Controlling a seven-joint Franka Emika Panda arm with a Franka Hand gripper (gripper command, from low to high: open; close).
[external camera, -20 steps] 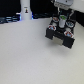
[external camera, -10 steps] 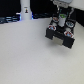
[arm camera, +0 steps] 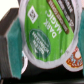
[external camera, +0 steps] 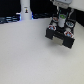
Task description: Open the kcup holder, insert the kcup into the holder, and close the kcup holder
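Observation:
The kcup (external camera: 63, 15), a small pod with a bright green top, is held between my gripper's fingers just above the black kcup holder (external camera: 54, 34) at the exterior view's right. My gripper (external camera: 62, 19) is shut on it. In the wrist view the kcup's green lid (arm camera: 46, 31) with white lettering fills most of the picture, between the teal finger pads (arm camera: 11, 42). My gripper (arm camera: 45, 39) is closed on its sides. The holder looks pulled open, with round slots and other pods showing. One orange and white pod (arm camera: 75, 59) lies just below the kcup.
A tall white bottle-like object (external camera: 25, 10) stands at the back, toward the exterior view's left. The white tabletop (external camera: 25, 55) stretches in front of and to the left of the holder. Dark clutter lines the back edge.

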